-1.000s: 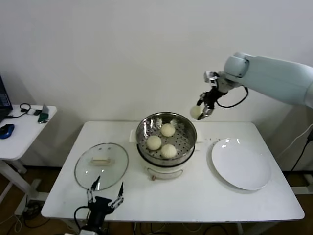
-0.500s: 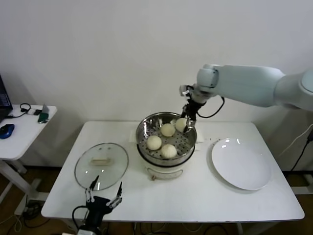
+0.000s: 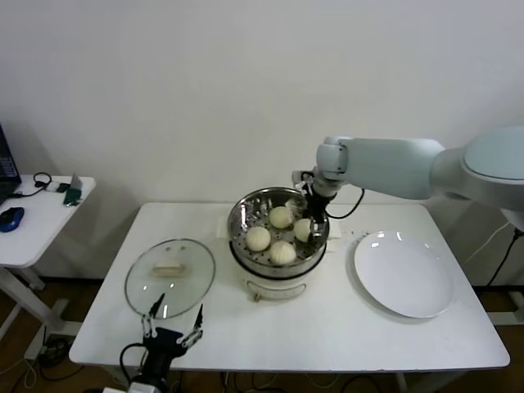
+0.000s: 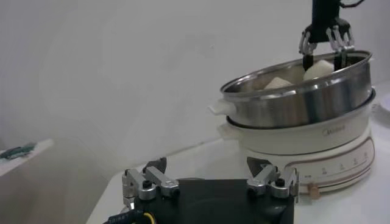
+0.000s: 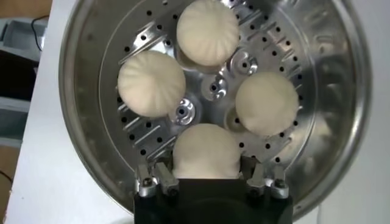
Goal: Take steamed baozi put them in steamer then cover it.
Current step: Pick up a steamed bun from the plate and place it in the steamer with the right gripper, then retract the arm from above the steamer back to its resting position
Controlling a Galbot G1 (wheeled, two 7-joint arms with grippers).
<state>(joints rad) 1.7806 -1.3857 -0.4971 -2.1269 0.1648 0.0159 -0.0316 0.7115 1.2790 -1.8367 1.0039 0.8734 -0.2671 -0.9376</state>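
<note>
The right gripper stands inside the steamer, lowered over the plate-side part of the perforated tray, with its arm reaching in from the plate side. A second ago it carried the fourth bun in the air beyond the steamer's far rim; it has since swung in and come down. In the right wrist view the fingers sit on either side of the fourth bun, which now rests on the tray; the jaws look slightly parted, but whether they have let go or keep light contact cannot be told. The three other steamed baozi lie on the same tray, spaced around its centre and clear of each other. Judgement: the loading step is at or near its end, since all four buns are in the steamer and the white plate, on the table just beside the steamer, carries none. What remains is a clean retreat upward, then the covering step. The cover lies flat on the table on the steamer's other side, handle up, untouched. The left gripper waits at the near table edge just in front of the cover, jaws spread wide and holding nothing. Risk: a bun sticking to a finger pad could lift or roll when the right gripper withdraws.
</note>
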